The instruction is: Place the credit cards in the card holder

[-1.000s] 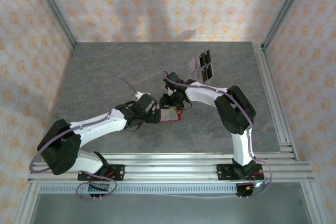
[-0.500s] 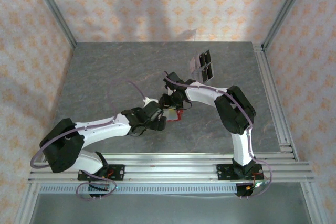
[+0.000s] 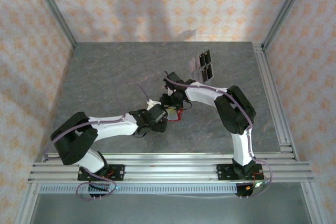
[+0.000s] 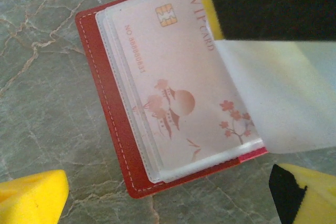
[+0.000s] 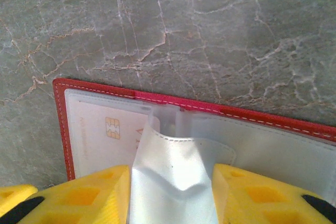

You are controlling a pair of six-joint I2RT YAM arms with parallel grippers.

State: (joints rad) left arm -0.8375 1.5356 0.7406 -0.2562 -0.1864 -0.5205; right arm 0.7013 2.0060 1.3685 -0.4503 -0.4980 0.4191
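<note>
**My right gripper [image 5: 170,192] pinches a sleeve flap [image 5: 168,156] of the open card holder [image 3: 176,114]; my left gripper [image 4: 168,203] hangs wide open over it.**

The card holder lies opened flat on the grey table [image 3: 105,77], lining up, where my two wrists meet. In the left wrist view, its red edge and a pink card [image 4: 173,93] inside a clear sleeve sit just ahead of my spread yellow fingertips [image 4: 31,198], which do not touch it. In the right wrist view, the flap is clamped between my two yellow fingers [image 5: 94,192], with the rest of the holder just beyond them.
</note>
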